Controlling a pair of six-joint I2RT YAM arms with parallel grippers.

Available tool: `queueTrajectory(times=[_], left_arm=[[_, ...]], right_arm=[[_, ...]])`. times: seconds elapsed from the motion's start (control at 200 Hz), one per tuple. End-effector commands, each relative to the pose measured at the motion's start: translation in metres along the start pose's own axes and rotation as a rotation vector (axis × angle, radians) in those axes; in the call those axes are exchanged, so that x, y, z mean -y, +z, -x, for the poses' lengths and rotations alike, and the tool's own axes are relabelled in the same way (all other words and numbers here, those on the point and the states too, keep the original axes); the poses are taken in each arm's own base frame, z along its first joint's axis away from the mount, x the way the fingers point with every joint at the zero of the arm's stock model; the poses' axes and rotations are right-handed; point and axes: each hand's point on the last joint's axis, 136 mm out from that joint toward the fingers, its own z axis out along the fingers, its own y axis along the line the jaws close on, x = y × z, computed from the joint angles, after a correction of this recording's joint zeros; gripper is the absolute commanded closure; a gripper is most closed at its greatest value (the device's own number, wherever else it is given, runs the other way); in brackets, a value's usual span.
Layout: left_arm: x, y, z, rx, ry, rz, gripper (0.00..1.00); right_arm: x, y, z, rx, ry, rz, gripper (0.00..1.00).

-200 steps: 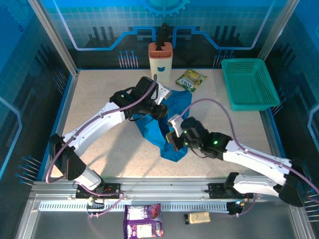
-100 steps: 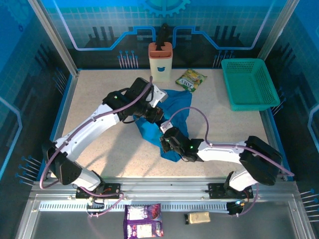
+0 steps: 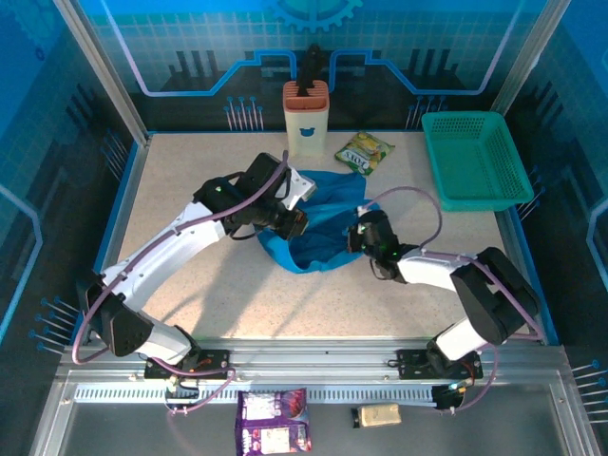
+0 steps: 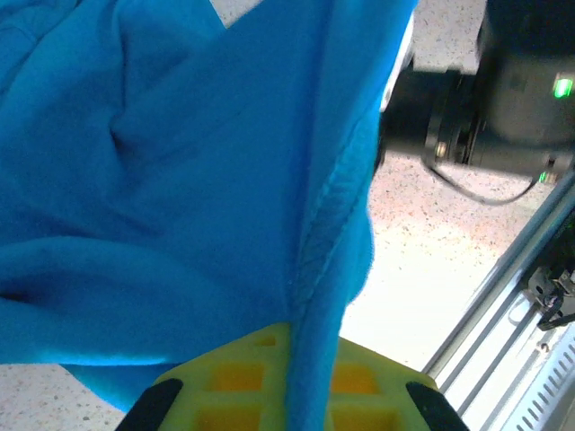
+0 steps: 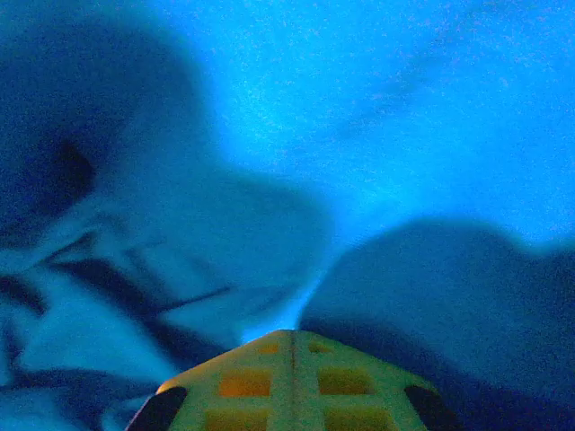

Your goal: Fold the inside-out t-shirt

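The inside-out t-shirt (image 3: 323, 214) is a plain blue cloth bunched in the middle of the table, stretched between the two grippers. My left gripper (image 3: 294, 221) is shut on its left part; in the left wrist view a stitched hem (image 4: 316, 269) runs down between the yellow jaws of that gripper (image 4: 301, 395). My right gripper (image 3: 359, 234) is shut at the shirt's right edge, its arm lying low along the table. In the right wrist view its gripper (image 5: 292, 346) has its yellow jaws pressed together, with blue cloth (image 5: 377, 126) rising from their tip.
A beige holder (image 3: 306, 116) stands at the back centre with a green snack packet (image 3: 364, 152) beside it. A teal mesh basket (image 3: 475, 157) sits at the back right. A purple packet (image 3: 274, 423) and a small tan item (image 3: 377, 414) lie in front of the rail.
My right gripper swung from the near side of the shirt back and to the right, pulling the lower cloth with it. The shirt is now shorter and bunched. The left gripper shifted slightly.
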Motion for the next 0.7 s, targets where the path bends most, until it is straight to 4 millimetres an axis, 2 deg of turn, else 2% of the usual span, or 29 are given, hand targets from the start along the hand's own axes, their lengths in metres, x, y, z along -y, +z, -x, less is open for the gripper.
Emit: queueTrajectory(times=[0.0, 0.05, 0.085, 0.16, 0.28, 0.405, 0.57, 0.695], left_arm=[[0.014, 0.008, 0.000, 0.009, -0.066, -0.107, 1.00], [0.017, 0.017, 0.001, 0.016, -0.099, -0.137, 1.00], [0.016, 0.025, 0.001, 0.018, -0.123, -0.146, 1.00], [0.010, 0.044, -0.001, 0.005, -0.182, -0.140, 1.00], [0.000, 0.071, 0.000, -0.014, -0.232, -0.118, 1.00], [-0.003, 0.084, 0.008, -0.012, -0.241, -0.117, 1.00], [0.000, 0.084, 0.020, 0.001, -0.236, -0.137, 1.00], [0.003, 0.072, 0.028, 0.017, -0.218, -0.141, 1.00]], right_arm=[[0.064, -0.016, 0.006, -0.025, 0.116, -0.168, 1.00], [0.092, -0.026, 0.003, -0.039, 0.209, -0.229, 1.00], [0.103, -0.029, 0.002, -0.038, 0.282, -0.213, 1.00], [0.107, -0.036, 0.000, -0.071, 0.293, -0.216, 1.00], [0.076, -0.044, -0.007, -0.138, 0.311, -0.077, 1.00], [0.037, -0.061, -0.026, -0.217, 0.298, 0.046, 1.00], [-0.007, -0.083, -0.048, -0.250, 0.249, 0.121, 0.98], [-0.022, -0.089, -0.053, -0.229, 0.161, 0.119, 0.97]])
